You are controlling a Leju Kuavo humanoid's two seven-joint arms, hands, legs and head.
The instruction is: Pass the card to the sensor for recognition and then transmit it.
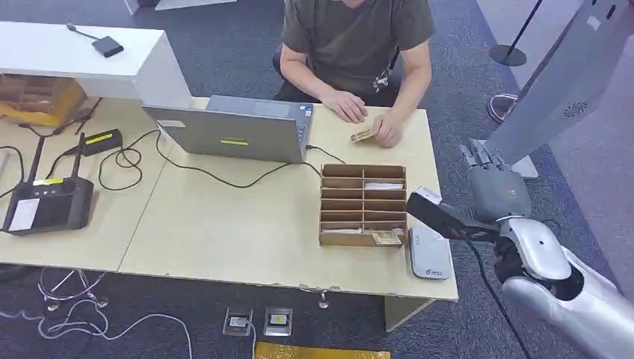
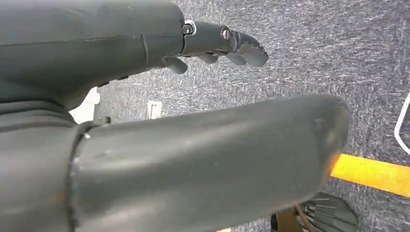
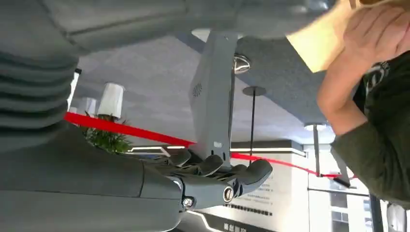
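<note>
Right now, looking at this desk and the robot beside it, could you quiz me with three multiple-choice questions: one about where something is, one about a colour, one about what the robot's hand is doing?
1. Where does the white card reader lie?
A. On the laptop
B. On the table just right of the wooden organizer
C. On the floor

2. What colour is the strip on the laptop lid?
A. Yellow
B. Red
C. Blue

3. What is the robot's right hand doing?
A. Holding a card
B. Pressing the laptop
C. Raised beside the table, holding nothing

Answers:
1. B: the head view shows it flat on the table's right end, next to the organizer.
2. A: a short yellow strip sits mid-lid.
3. C: its fingers are straight and empty; a small card lies by the person's hand.
</note>
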